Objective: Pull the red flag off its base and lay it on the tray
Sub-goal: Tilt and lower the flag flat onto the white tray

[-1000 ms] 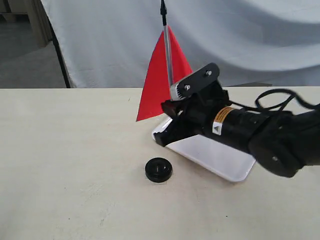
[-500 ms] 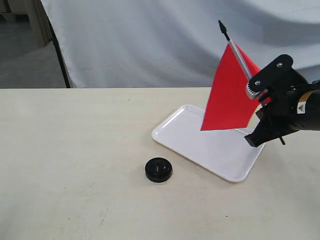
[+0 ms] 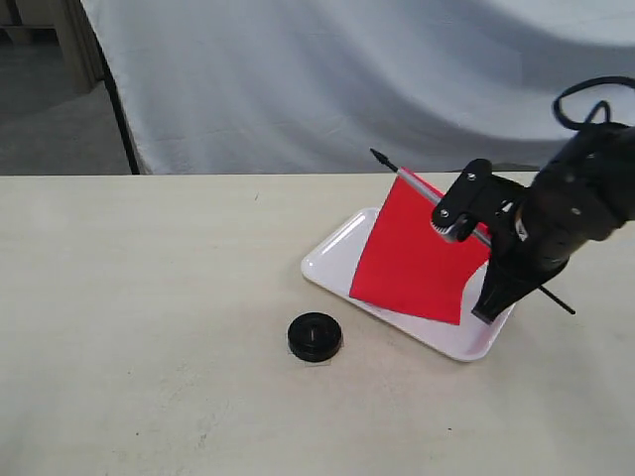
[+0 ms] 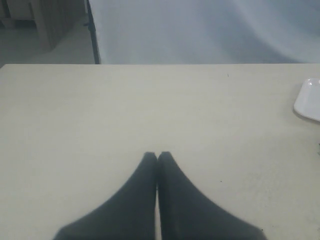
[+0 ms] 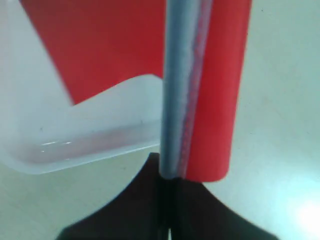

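My right gripper is shut on the pole of the red flag, holding it tilted low over the white tray. The cloth hangs down onto the tray and the black tip points to the upper left. In the right wrist view the grey pole runs out from between the shut fingers, red cloth over the tray rim. The round black base stands alone on the table, left of the tray. My left gripper is shut on nothing above bare table.
A white backdrop cloth hangs behind the beige table. A black cable loops above the right arm. A corner of the tray shows at the edge of the left wrist view.
The right gripper has carried the flag right and then down, tipping it from nearly upright to a low slant over the tray. The cloth now drapes on the tray. The base has not moved.
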Controlling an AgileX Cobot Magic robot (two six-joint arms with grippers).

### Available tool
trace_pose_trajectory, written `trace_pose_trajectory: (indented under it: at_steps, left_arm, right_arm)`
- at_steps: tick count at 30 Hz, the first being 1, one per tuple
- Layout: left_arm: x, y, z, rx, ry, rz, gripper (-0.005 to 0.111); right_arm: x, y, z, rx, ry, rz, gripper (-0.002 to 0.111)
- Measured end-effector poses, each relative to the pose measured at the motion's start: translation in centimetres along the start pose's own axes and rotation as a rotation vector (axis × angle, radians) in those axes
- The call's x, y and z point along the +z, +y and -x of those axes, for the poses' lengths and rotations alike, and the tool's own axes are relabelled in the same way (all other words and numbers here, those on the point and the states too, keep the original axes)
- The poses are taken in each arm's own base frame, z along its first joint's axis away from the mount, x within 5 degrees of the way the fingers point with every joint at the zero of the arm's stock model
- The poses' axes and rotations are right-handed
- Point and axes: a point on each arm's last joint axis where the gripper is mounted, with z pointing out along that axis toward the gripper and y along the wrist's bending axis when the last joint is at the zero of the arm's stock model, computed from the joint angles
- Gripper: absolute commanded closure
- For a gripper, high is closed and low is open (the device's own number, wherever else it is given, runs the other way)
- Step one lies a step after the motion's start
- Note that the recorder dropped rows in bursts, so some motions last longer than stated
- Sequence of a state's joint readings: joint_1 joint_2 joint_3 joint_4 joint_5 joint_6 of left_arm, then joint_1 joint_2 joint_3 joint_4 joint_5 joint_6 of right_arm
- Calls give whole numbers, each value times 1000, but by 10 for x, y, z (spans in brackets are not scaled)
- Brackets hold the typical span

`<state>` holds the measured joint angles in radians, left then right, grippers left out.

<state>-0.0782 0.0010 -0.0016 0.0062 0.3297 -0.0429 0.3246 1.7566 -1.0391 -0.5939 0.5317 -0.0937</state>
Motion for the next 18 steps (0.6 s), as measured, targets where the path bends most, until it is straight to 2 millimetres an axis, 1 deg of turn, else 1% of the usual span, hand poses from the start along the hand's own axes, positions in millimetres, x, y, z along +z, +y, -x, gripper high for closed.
trace_pose_trajectory:
  at_steps: [6,9,13,14,15,18]
  left_arm:
    - [0,0,0,0,0,0,107]
    - [0,0,0,0,0,0,107]
    - [0,0,0,0,0,0,107]
    - [0,0,0,0,0,0,107]
    - [0,0,0,0,0,0,107]
    - [0,0,0,0,0,0,107]
  right_arm:
    - [25,3,31,-75,130,-69,109]
    - [40,3,40,-79,166,-74,109]
    - [60,6,47,-89,194,-67,109]
    - [64,9,47,-94,200,-63,109]
    - [74,12,48,-100,213,-55,109]
    - [85,20,48,-124,235,-42,108]
